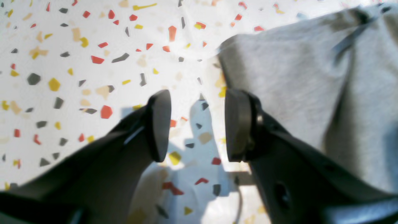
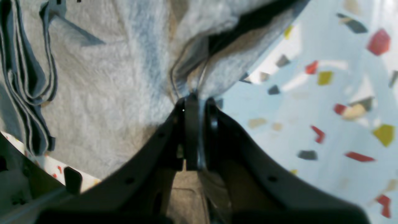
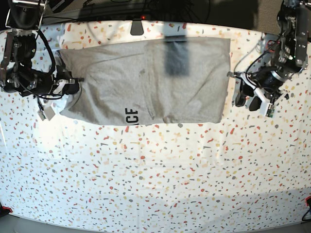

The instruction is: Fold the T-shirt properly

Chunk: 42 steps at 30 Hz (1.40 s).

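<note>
T-shirt (image 3: 146, 85): you have the grey shirt spread flat across the far part of the bench (image 3: 155, 174), partly folded into a wide rectangle. Black letters "CE" show at its near edge, just left of the middle.

Right tool (image 2: 196, 102): on the left of the base view, at the shirt's left end. Your right wrist view shows its jaws pressed together on a bunched fold of the grey cloth, which fans out from the pinch.

Left tool (image 1: 197, 124): on the right of the base view, just beside the shirt's right edge. Its two round pads (image 1: 160, 124) stand partly open with only the speckled bench between them; it holds nothing. The cloth's corner lies just beyond the right-hand pad.

Bench: white with red, yellow and grey flecks; the shadow of your left tool falls on it under the pads.

Shirt surface: a dark rectangular shadow lies on the cloth near its far edge.
</note>
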Available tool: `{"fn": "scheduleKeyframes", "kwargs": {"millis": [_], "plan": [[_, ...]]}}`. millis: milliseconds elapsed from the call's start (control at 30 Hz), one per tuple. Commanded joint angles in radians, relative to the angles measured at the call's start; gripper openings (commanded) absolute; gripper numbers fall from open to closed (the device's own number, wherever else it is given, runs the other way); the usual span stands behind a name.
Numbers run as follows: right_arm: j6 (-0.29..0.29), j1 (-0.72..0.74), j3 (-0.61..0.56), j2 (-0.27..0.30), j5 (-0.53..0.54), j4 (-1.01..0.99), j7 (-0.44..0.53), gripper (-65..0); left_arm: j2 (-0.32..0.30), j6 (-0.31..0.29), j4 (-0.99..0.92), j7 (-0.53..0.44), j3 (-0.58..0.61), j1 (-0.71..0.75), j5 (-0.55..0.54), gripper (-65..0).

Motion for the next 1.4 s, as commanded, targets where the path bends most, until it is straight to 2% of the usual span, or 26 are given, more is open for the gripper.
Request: {"fn": "scheduleKeyframes", "kwargs": {"millis": [0,100,267,367,467,567,800,1067,1367], "plan": [[0.002,0.014,0.016,0.031,0.013,0.020,0.011,-65.0,-0.014,-0.001,0.018,-0.011,-0.007,-0.010,0.003,-37.7],[0.002,0.013,0.040,0.042,0.032,0.028,0.000,-65.0,-0.014,-0.001,0.003,0.007,-0.007,-0.010,0.008,-37.7],[0.002,0.013,0.063,0.041,0.166,0.093,-0.128,-65.0,-0.014,-0.002,-0.106,-0.037,-0.007,-0.007,0.007,-37.7],[0.002,0.004,0.062,0.039,0.234,0.145,-0.153,-65.0,-0.014,-0.059,-0.192,-0.066,-0.006,-0.007,0.005,-37.7],[0.002,-0.002,0.062,0.020,0.280,0.196,-0.153,-65.0,-0.011,-0.125,-0.249,-0.066,-0.006,-0.007,-0.048,-37.7],[0.002,-0.003,0.062,-0.041,0.278,0.256,-0.154,-65.0,-0.004,-0.185,-0.264,-0.065,-0.005,-0.007,-0.110,-37.8],[0.002,-0.003,0.033,-0.211,0.237,0.378,-0.153,-65.0,0.048,-0.224,-0.264,-0.027,-0.001,-0.007,-0.124,-37.8],[0.002,-0.003,-0.151,-0.375,0.174,0.393,-0.151,-65.0,0.053,-0.230,-0.263,-0.028,0.008,0.009,-0.124,-37.8],[0.002,-0.003,-0.354,-0.569,-0.020,0.393,-0.066,-65.0,0.053,-0.255,-0.263,-0.031,0.009,0.039,-0.124,-37.8]]}}
